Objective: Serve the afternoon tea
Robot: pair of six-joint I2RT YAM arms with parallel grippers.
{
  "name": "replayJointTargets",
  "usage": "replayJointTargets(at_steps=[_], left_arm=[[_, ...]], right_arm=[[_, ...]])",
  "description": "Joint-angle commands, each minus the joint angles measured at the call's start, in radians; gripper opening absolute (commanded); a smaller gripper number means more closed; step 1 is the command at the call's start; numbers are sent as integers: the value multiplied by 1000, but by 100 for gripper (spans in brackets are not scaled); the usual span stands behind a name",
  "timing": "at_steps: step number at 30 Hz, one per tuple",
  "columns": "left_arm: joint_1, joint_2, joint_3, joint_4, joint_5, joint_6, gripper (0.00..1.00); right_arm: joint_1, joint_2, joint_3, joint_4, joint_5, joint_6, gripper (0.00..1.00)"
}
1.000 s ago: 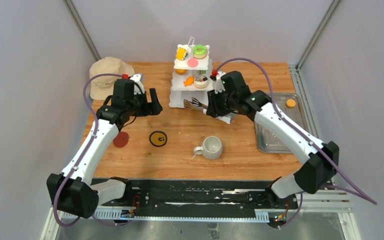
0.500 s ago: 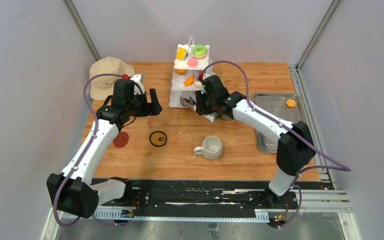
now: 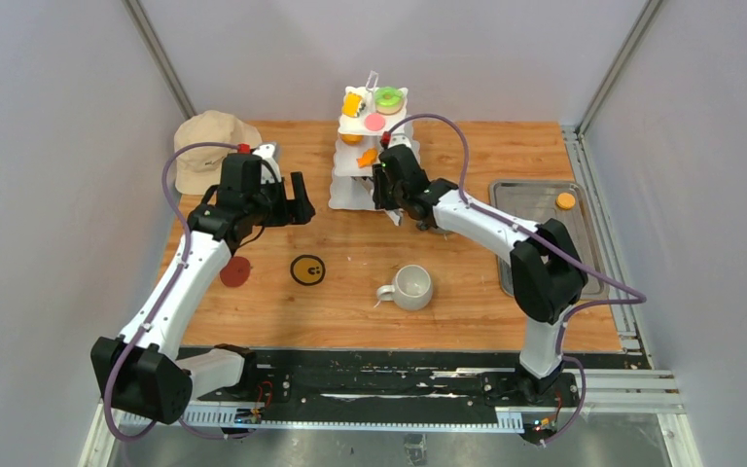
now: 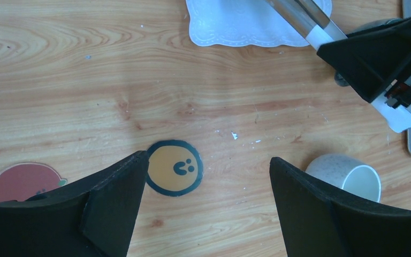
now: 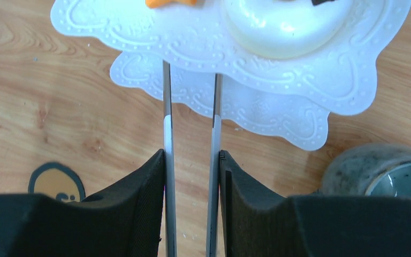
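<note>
The white three-tier stand [image 3: 358, 167] stands at the back centre. Its top tier holds a yellow piece [image 3: 352, 103], a green-pink donut [image 3: 388, 98] and a pink piece [image 3: 374, 122]. An orange piece [image 3: 367, 156] lies on the middle tier. My right gripper [image 3: 386, 187] is shut on metal tongs [image 5: 167, 107], whose two arms run under the middle tier [image 5: 321, 69], above the bottom tier [image 5: 278, 115]. A white round pastry [image 5: 286, 21] sits on the middle tier. One white mug [image 3: 411, 287] stands upright. A second mug [image 5: 385, 174] stands beside the stand. My left gripper [image 3: 287, 207] is open and empty.
A beige hat [image 3: 209, 146] lies at the back left. A steel tray [image 3: 588, 243] at the right holds an orange piece [image 3: 565, 200]. A yellow smiley sticker [image 3: 307, 269] and a red sticker [image 3: 235, 271] lie flat on the wooden table.
My right arm has swung left to the stand, carrying the tongs in under the middle tier. The left arm has not moved.
</note>
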Motion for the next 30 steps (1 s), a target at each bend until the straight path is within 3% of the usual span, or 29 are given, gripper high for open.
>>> replayJointTargets(at_steps=[1, 13, 21, 30], left_arm=[[2, 10, 32, 0, -15, 21, 88], [2, 14, 32, -6, -25, 25, 88], [2, 6, 39, -27, -34, 35, 88], [2, -13, 17, -20, -33, 28, 88]], right_arm=[[18, 24, 11, 149, 76, 32, 11], [32, 128, 53, 241, 152, 30, 15], [49, 180, 72, 214, 185, 34, 42], [56, 87, 30, 210, 138, 17, 46]])
